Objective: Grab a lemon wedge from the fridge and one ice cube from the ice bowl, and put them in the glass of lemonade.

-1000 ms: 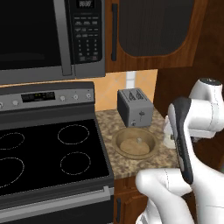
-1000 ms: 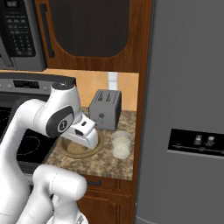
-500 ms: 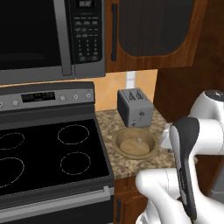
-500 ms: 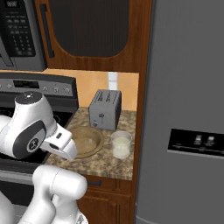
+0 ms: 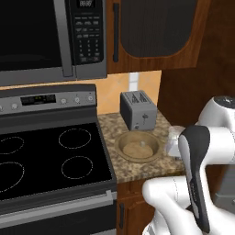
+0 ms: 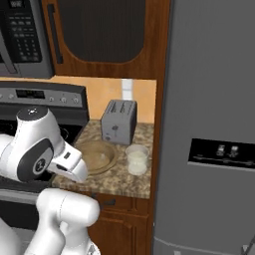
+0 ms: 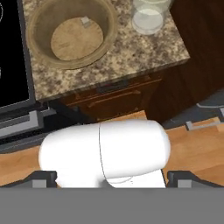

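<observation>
The ice bowl [image 7: 39,26], wide and tan, sits on the speckled counter with one pale ice cube [image 7: 85,20] inside near its far wall. Just to its right stands the glass of lemonade [image 7: 148,17], a short whitish tumbler. My gripper [image 7: 113,178] hangs back from the counter's front edge, above the wooden floor. It is open wide with nothing between its dark fingertips [image 7: 42,178]. The bowl [image 6: 99,155], glass [image 6: 137,159] and the grey fridge [image 6: 209,99], doors shut, appear in the right base view. The lemon wedge is hidden.
A grey toaster [image 5: 137,110] stands behind the bowl [image 5: 137,148] against the wall. The black stovetop [image 5: 50,160] lies left of the counter, with a microwave [image 5: 50,39] above it. My white arm [image 5: 197,183] partly covers the glass in the left base view.
My arm has folded downward, and the hand has dropped lower and leftward in the right base view, back from the bowl. The gripper has stayed open. Nothing on the counter has moved.
</observation>
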Tool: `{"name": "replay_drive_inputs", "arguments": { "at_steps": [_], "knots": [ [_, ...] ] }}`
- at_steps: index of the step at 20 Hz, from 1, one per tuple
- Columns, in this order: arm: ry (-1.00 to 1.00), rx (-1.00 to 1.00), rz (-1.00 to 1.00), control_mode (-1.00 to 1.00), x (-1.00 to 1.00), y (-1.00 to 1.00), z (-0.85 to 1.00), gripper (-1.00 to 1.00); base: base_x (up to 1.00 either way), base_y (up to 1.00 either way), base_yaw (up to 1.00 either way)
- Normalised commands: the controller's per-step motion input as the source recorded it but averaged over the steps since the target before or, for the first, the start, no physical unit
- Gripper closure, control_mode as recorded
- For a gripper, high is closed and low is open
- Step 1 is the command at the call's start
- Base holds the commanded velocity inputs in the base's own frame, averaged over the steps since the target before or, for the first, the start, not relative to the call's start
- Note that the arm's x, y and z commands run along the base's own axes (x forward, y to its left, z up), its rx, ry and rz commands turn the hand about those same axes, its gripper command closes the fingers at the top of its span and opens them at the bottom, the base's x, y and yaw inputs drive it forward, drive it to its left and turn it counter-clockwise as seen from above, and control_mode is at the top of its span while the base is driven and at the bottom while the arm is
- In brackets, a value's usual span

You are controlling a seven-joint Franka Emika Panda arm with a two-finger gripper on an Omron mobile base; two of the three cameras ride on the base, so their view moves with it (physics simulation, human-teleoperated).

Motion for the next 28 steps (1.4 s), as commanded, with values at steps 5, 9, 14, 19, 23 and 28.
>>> {"name": "replay_drive_inputs", "arguments": {
  "at_steps": [5, 9, 14, 19, 23, 28],
  "knots": [
    [0.0, 0.0, 0.0, 1.0, 0.0, 0.0, 0.0, -1.0, -0.93, -0.67, -0.25],
    [0.0, 0.0, 0.0, 1.0, 0.0, 0.0, 0.0, -1.0, -0.36, -1.0, -0.11],
    [0.0, 0.0, 0.0, 1.0, 0.0, 0.0, 0.0, -1.0, 0.0, -1.0, 0.2],
    [0.0, 0.0, 0.0, 1.0, 0.0, 0.0, 0.0, -1.0, -0.01, -0.84, 0.29],
    [0.0, 0.0, 0.0, 1.0, 0.0, 0.0, 0.0, -1.0, -0.39, -0.4, 0.17],
    [0.0, 0.0, 0.0, 1.0, 0.0, 0.0, 0.0, -1.0, -0.6, -0.22, 0.01]
  ]
}}
